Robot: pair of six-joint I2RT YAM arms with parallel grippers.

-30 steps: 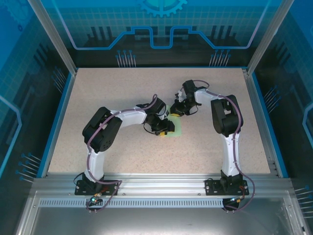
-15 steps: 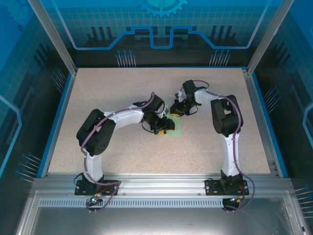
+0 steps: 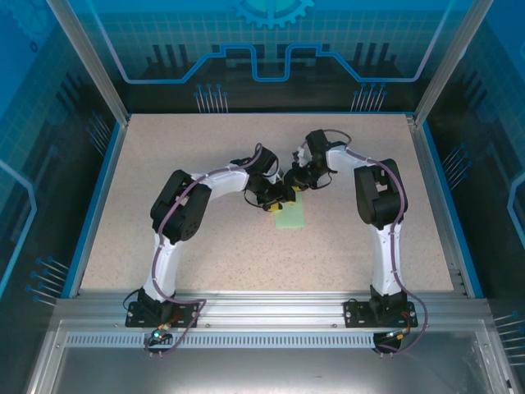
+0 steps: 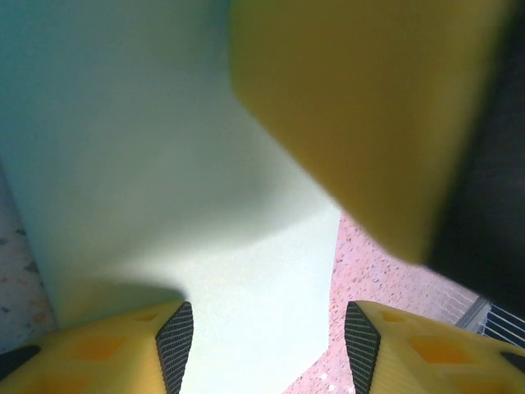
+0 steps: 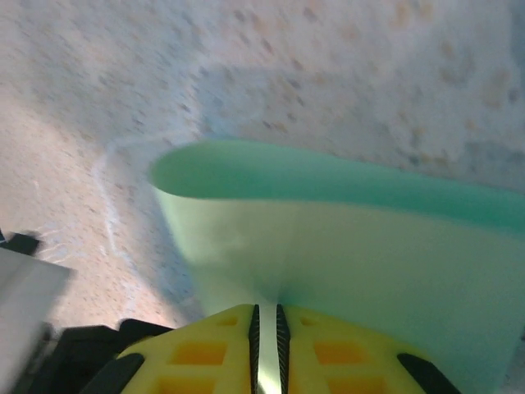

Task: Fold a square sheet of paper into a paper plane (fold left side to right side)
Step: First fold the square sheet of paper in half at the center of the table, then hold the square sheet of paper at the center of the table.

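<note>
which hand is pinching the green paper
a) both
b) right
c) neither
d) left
c: the right hand has its yellow fingers still slightly open at an edge of the paper, while the left hand is open above the sheet.

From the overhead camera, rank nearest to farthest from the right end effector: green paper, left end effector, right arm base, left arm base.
1. Green paper, right at the right end effector.
2. Left end effector, just left of it.
3. Right arm base, near edge, right.
4. Left arm base, near edge, left.
</note>
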